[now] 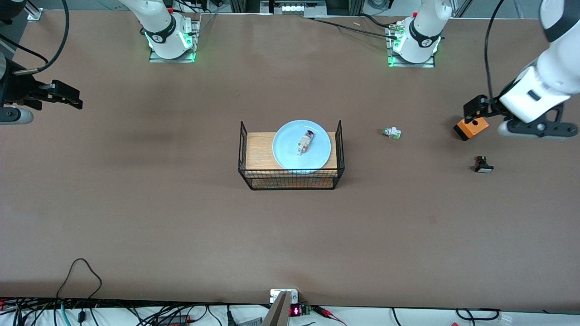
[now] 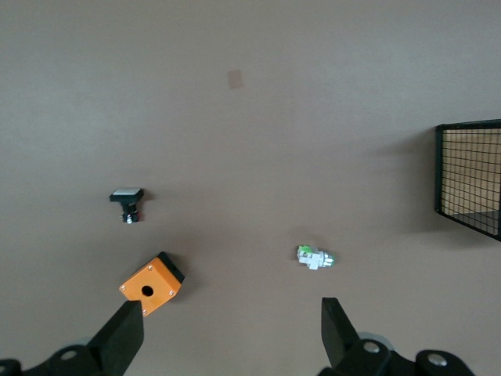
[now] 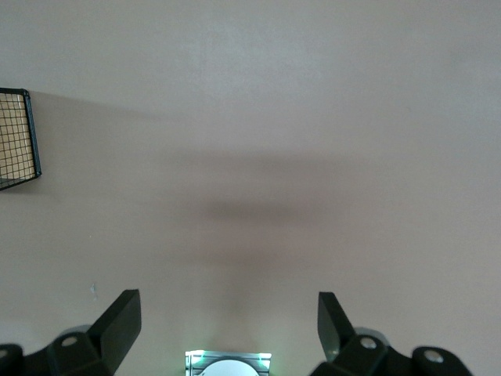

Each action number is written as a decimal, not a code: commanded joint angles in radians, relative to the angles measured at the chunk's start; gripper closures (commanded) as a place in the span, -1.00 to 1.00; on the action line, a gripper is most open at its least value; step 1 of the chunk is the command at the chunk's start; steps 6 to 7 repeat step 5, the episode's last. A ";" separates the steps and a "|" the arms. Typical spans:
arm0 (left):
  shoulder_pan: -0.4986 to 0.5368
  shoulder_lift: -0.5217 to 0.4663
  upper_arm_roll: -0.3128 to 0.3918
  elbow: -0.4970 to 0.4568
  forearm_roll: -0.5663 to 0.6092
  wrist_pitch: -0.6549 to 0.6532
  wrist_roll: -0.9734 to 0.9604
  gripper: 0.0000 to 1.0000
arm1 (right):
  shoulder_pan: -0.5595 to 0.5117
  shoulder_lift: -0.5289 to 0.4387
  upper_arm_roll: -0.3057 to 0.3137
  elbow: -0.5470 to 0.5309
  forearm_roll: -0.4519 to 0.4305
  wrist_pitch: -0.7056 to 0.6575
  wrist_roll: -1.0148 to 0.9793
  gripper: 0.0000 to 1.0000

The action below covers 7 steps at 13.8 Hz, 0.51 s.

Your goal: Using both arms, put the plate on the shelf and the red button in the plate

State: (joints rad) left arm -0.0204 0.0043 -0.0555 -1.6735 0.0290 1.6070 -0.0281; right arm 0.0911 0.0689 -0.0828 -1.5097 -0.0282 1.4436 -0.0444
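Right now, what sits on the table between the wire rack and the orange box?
In the front view, one small part: the white part with a green tip, lying between the wire rack and the orange box. Otherwise bare table.

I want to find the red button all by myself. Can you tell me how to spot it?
Find the black wire rack in the middle of the table. A pale blue plate sits on its wooden shelf, and the red button lies on that plate. It has a white body with a dark-red cap, unlike the green-tipped white part on the bare table toward the left arm's end.
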 commanded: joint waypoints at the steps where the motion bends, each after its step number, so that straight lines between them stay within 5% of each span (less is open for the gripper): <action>1: 0.014 -0.072 -0.001 -0.081 0.012 0.030 0.008 -1.00 | -0.005 0.008 0.006 0.022 -0.010 -0.008 -0.014 -1.00; 7: 0.007 -0.069 0.005 -0.086 0.002 0.028 0.008 -1.00 | -0.007 0.008 0.005 0.022 -0.010 -0.008 -0.015 -1.00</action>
